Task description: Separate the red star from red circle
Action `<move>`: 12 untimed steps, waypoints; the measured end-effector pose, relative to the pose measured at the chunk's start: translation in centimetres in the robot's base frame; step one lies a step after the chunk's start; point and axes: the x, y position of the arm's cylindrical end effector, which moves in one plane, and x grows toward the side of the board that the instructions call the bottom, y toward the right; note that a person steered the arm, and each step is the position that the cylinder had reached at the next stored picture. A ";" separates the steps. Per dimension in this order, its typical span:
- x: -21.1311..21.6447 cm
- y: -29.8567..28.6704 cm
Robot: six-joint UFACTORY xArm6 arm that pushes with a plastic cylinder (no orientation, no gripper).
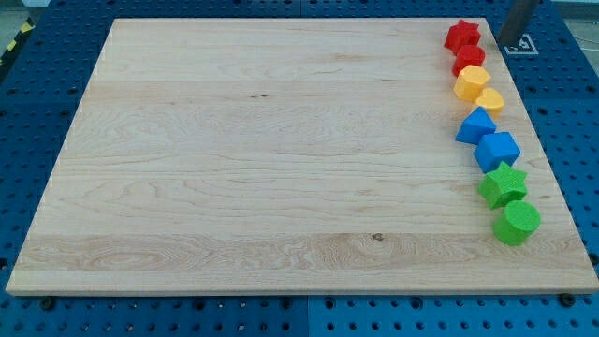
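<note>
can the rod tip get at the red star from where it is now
Probably yes. My tip sits just off the board's top right corner, right of the red star, with nothing between them. The red circle touches the star from below, so a push toward the view's left should part them.

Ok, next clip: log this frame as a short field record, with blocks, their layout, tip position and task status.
surface: wooden board
layout: eight blocks in a column along the view's right edge
top pair: red star, red circle just below, touching
others: two yellow, two blue, green star, green cylinder
tip: my tip at the view's top right, right of the red star, apart from it
task status: reds not yet separated
</note>
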 end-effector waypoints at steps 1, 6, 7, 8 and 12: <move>0.0 -2.0; 0.0 -10.5; 0.0 -12.4; 0.0 -13.5; 0.0 -16.4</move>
